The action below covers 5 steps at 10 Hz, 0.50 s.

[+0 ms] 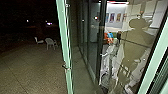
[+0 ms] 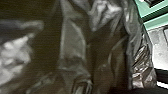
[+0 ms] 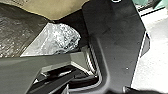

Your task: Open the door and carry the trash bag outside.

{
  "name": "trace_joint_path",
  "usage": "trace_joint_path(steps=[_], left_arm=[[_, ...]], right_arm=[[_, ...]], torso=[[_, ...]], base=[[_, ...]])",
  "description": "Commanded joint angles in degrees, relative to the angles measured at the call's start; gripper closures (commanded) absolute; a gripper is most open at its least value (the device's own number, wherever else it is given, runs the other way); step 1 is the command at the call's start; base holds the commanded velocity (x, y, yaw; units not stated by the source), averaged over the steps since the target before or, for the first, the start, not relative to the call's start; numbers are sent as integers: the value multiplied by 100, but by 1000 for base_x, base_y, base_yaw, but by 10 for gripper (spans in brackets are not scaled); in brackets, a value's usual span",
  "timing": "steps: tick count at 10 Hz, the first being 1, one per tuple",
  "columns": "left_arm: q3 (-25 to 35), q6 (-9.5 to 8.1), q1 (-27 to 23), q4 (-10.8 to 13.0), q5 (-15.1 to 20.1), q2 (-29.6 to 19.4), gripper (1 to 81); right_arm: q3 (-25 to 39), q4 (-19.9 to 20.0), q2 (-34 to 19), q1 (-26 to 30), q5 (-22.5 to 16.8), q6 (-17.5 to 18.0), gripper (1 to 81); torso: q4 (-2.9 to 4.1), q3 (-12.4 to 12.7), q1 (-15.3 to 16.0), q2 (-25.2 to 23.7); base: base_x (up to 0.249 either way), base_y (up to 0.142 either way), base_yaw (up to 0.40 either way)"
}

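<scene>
- Bag [image 2: 73,40] glossy, close up in the left wrist view.
- Probably limp, slippery, easily torn; best taken where bunched thick.
- Keep off green frame [image 1: 65,42], left of centre, head view.
- Cannot tell opening or hold of either tool.
</scene>
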Motion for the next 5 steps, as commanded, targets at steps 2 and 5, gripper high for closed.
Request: trace_joint_path(steps=[2, 5], left_arm=[[-10, 49, -377, -13, 369, -23, 811], [-10, 49, -377, -13, 369, -23, 811]], right_arm=[[8, 34, 37, 249, -308, -14, 10], [8, 26, 37, 258, -308, -14, 10]], torso=[[0, 2, 5, -2], [0, 2, 5, 0]], base=[[73, 0, 0], [73, 0, 0]])
